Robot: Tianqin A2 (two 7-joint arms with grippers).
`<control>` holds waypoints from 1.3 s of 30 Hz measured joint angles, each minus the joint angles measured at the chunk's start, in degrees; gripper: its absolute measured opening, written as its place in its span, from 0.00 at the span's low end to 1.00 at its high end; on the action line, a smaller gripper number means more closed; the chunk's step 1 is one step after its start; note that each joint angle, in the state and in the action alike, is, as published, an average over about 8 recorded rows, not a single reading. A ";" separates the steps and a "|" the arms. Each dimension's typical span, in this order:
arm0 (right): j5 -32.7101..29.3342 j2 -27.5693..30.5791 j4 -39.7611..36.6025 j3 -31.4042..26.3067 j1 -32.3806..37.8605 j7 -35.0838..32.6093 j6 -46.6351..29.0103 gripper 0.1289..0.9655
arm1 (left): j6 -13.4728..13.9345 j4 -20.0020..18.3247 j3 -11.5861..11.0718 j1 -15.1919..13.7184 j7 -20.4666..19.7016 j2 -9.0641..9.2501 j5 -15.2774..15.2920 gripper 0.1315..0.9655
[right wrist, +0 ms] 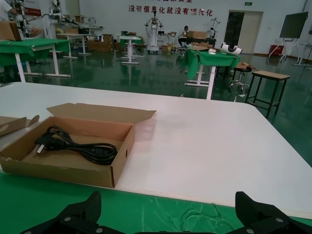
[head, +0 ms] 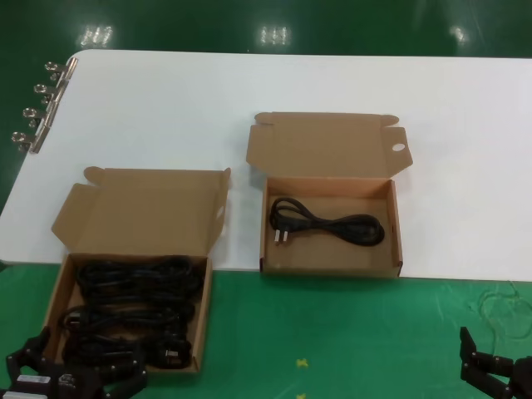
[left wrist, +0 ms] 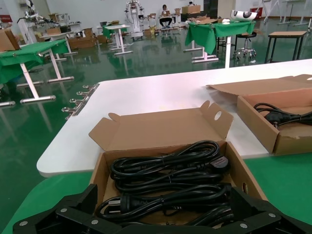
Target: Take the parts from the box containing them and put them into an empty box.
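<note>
The box containing the parts (head: 60, 287) lies at the near left, lid open, with several coiled black cables (head: 133, 303) inside. The left wrist view shows the box's wall (left wrist: 99, 171) and the cables (left wrist: 165, 170), one plug with prongs (left wrist: 114, 204) nearest. My left gripper (head: 79, 366) hovers open and empty over that box's near end (left wrist: 163, 217). The other box (head: 396, 229), its lid flap with a round hole (head: 398, 148), holds one coiled cable (head: 328, 223) and also shows in the right wrist view (right wrist: 124, 151). My right gripper (head: 499, 374) is open and empty over the green mat (right wrist: 170, 222).
The left box straddles the front edge of the white table (head: 249, 91) and the green mat (head: 332, 349). Metal binder clips (head: 41, 104) line the table's far left edge. Crinkled clear film (head: 503, 312) lies on the mat in front of the right gripper.
</note>
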 joint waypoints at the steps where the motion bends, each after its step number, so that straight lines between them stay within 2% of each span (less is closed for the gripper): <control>1: 0.00 0.00 0.00 0.00 0.00 0.00 0.00 1.00 | 0.00 0.00 0.00 0.00 0.00 0.00 0.00 1.00; 39: 0.00 0.00 0.00 0.00 0.00 0.00 0.00 1.00 | 0.00 0.00 0.00 0.00 0.00 0.00 0.00 1.00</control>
